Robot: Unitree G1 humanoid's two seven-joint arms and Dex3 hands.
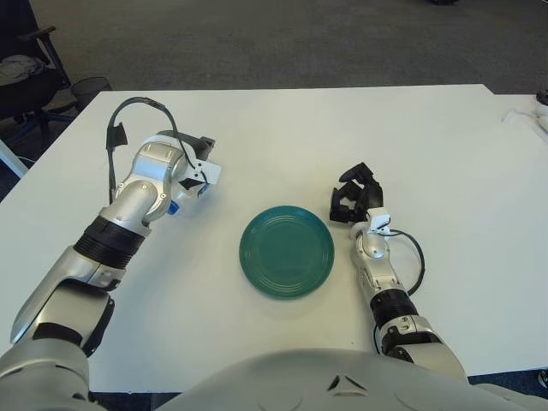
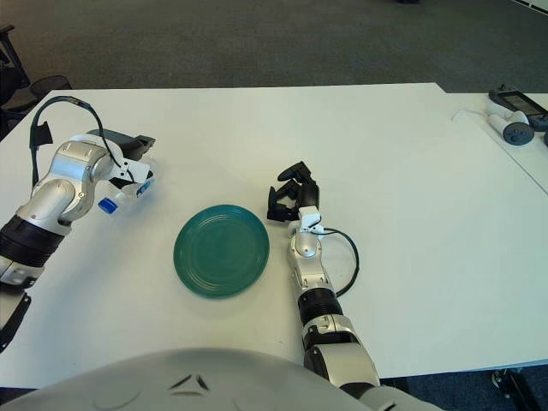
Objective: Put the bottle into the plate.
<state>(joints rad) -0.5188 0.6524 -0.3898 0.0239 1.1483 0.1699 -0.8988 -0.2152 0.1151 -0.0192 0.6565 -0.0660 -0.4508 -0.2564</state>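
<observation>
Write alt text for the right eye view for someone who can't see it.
The robot's left hand is over a clear bottle with a blue cap, lying on a white table left of an empty green plate. The right hand shows idle just right of the plate.
</observation>
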